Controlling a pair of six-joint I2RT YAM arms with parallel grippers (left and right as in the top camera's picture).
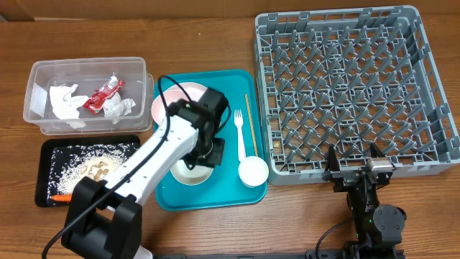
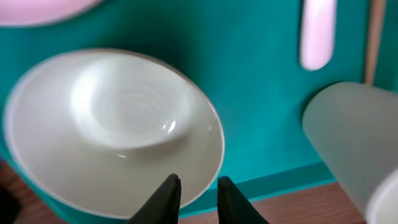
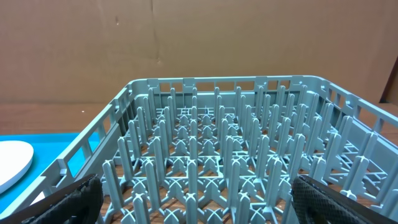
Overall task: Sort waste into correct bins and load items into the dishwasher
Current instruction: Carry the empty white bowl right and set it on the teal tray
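Observation:
My left gripper (image 1: 205, 155) (image 2: 198, 182) hangs low over the near rim of a small white bowl (image 1: 188, 173) (image 2: 118, 124) on the teal tray (image 1: 215, 196). Its jaws stand a narrow gap apart, one finger above the bowl and one outside it. A pink plate (image 1: 171, 101), a white fork (image 1: 239, 133), a tan chopstick (image 1: 249, 115) and a white cup (image 1: 253, 171) (image 2: 354, 143) also lie on the tray. My right gripper (image 1: 356, 169) (image 3: 199, 196) is wide open and empty at the front edge of the grey dish rack (image 1: 345, 86) (image 3: 217, 155).
At the left, a clear tub (image 1: 43, 75) holds white napkins (image 1: 65, 101) and a red wrapper (image 1: 103, 93). In front of it, a black tray (image 1: 50, 155) holds rice (image 1: 100, 165) and a carrot (image 1: 61, 196). The left arm crosses the tray's near left corner.

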